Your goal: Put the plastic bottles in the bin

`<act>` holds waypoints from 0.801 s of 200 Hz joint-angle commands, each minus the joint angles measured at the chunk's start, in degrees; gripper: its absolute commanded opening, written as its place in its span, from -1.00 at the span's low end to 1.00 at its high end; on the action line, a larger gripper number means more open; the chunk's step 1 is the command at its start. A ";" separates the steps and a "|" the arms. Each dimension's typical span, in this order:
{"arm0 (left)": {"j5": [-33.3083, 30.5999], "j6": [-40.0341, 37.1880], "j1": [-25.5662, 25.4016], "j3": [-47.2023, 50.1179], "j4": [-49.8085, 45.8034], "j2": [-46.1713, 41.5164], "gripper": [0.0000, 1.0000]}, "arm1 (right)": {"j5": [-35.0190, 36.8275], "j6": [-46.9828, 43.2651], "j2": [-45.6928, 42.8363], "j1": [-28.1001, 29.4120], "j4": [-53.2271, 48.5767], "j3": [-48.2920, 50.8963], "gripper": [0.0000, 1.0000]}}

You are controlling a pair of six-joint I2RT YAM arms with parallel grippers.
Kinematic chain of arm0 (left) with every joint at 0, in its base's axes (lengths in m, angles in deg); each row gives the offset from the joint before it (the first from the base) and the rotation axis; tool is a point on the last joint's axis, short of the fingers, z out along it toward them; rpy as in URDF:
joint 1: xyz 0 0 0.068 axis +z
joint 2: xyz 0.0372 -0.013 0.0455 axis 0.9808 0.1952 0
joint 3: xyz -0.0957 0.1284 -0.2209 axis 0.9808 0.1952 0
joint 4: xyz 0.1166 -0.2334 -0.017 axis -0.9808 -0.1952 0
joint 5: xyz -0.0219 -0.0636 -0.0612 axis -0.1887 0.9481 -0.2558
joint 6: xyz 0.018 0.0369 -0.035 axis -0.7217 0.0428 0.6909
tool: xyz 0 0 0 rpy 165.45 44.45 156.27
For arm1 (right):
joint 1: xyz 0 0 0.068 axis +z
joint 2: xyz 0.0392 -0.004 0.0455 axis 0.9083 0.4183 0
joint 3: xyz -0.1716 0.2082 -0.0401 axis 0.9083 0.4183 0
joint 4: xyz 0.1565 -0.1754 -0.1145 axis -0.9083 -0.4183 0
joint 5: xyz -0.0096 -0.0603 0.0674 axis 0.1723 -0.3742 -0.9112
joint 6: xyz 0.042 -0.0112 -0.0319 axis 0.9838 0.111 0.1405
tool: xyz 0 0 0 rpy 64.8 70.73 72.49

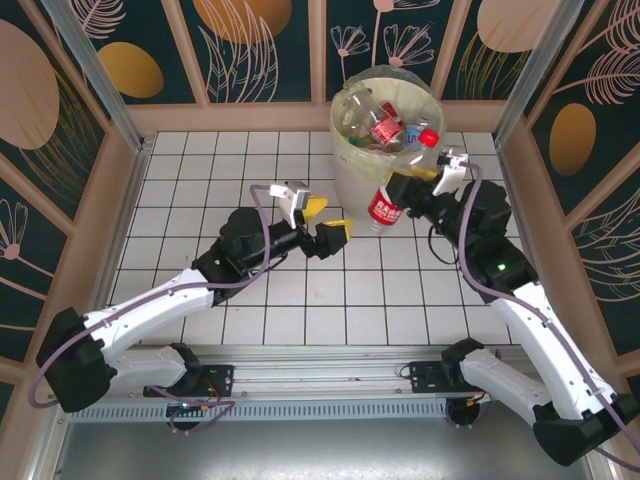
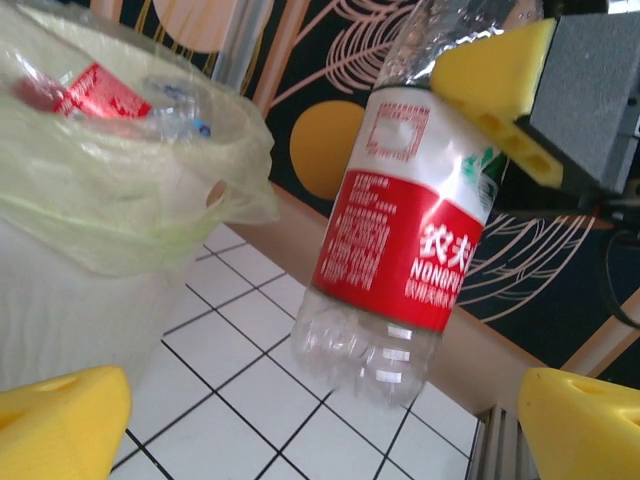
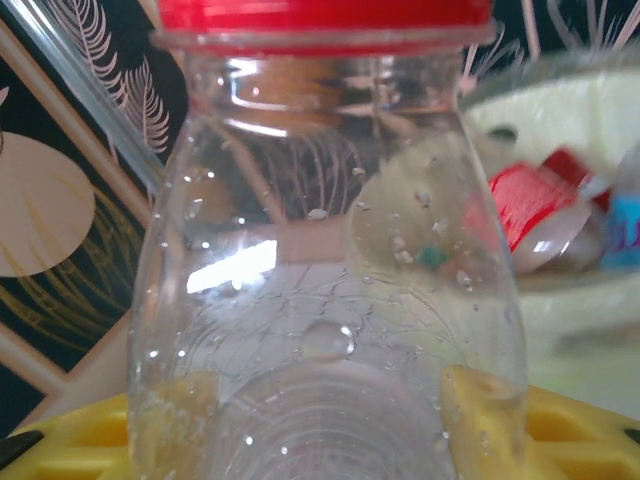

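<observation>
Closest to the lens, in the right wrist view, a clear bottle (image 3: 330,300) with a red cap sits between yellow pads (image 3: 90,445) pressed against both its sides. From above, the right gripper (image 1: 408,182) holds this red-labelled bottle tilted in the air, just beside the near wall of the bin (image 1: 347,165), near its rim. The bin is a tall white bucket lined with a pale green bag, and other bottles (image 1: 385,125) lie heaped inside it. The left gripper (image 1: 325,218) hovers just left of the held bottle, its yellow fingers spread wide around nothing. Both arms reach over a table (image 1: 200,160) of white square tiles with dark grout lines. Wooden rails edge the tiles, and dark panels (image 1: 110,50) painted with pale leaves and orange discs rise behind. Open tile runs from the bin leftward to the rail, and between the two arms
</observation>
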 commanded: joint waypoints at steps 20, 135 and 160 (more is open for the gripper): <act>-2.51 -3.20 0.21 -1.00 -3.79 -2.96 0.97 | 10.87 -12.21 3.61 -1.16 -1.63 -9.43 0.15; -3.26 -2.04 0.22 -0.28 -6.82 -3.87 0.97 | 18.06 -31.80 24.41 -6.12 2.87 -29.62 0.15; -2.94 -1.55 0.24 -1.39 -8.36 -4.08 0.97 | 17.33 -32.64 30.14 -7.59 2.68 -34.37 0.16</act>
